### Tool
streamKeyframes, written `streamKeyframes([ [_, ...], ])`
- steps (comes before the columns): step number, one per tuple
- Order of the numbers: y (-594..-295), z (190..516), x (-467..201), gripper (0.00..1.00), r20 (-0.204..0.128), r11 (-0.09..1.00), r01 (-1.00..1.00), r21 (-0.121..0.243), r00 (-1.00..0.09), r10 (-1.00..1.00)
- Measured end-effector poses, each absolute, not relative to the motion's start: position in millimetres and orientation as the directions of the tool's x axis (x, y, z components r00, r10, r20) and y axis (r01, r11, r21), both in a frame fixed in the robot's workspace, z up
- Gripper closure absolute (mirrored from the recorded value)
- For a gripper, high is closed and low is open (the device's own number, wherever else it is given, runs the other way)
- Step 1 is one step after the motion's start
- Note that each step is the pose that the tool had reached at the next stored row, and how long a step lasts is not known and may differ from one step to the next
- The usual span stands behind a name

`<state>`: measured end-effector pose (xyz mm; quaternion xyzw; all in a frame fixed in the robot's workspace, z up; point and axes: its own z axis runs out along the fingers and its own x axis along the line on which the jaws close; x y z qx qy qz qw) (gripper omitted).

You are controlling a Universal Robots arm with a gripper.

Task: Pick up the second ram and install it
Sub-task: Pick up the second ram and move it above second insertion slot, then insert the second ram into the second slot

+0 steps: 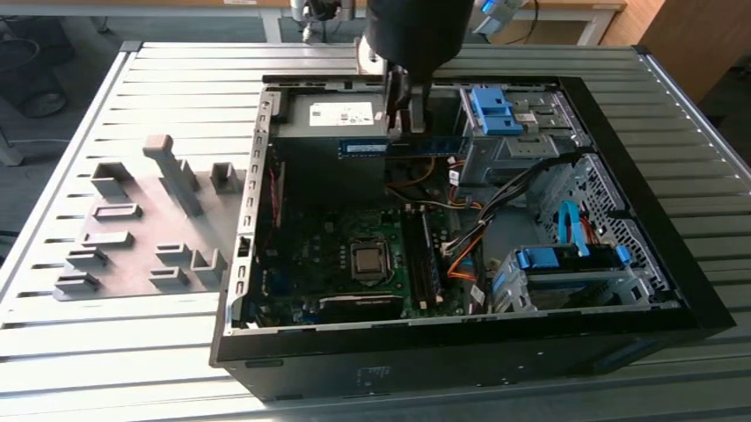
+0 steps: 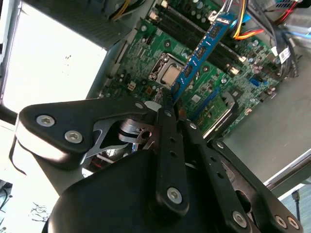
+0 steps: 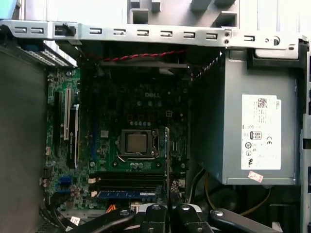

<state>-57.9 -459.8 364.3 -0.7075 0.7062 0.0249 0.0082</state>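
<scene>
We see the tool point(image 1: 399, 132) in the upper middle of the exterior view, clamped on the second ram point(image 1: 437, 145). The stick lies level and sticks out past the fingers on both sides. It hangs inside the open computer case point(image 1: 692, 290), beside the power supply point(image 1: 334, 114) and above the motherboard point(image 1: 340, 246), touching neither. The case stands on the slatted tabletop point(image 1: 176, 79), and the grey holder blocks point(image 1: 129, 237) sit at the exterior view's left.

In the second wrist view the tool point(image 2: 170, 104) pinches the blue stick point(image 2: 201, 48) by its flat faces, with the dark chips facing the camera. In the first wrist view the stick point(image 3: 166, 155) shows edge-on as a thin line running out from the tool point(image 3: 167, 206). It crosses over the memory slots point(image 3: 126, 180), so it is not yet in one.

We judge the stick to be light, stiff and thin, and also fragile. Its chips and contact edge should not be squeezed or scraped. The best hold is on the two flat faces near the middle of the length, toward the edge away from the contacts, which must stay free. The faces are smooth, so we expect the board could pivot or slip under a seating push unless the grip is square.
</scene>
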Motion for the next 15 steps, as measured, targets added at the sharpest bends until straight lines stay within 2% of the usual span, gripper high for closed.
streamKeyframes([
  [15,-459.8,364.0,-47.4,0.86,-0.047,-0.002,-1.000,0.024,0.001,-0.999],
])
